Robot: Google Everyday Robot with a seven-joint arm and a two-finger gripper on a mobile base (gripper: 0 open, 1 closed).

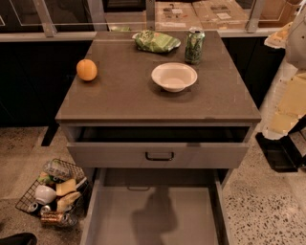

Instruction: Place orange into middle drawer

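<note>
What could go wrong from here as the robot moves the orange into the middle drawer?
The orange sits by the countertop edge; a glancing grasp might roll it off. The gripper hangs well above countertop height at the far right, so dipping too early while crossing over could clip the white bowl. The upper drawer, partly open, overhangs the back of the middle drawer, narrowing the drop.

No text can be read anywhere. Green can (194, 45): print illegible. Green bag (157, 41): print illegible. Cardboard boxes (210, 12) at the back: white labels, unreadable. Gripper (282, 153), well above countertop height at the right edge: no markings legible.
</note>
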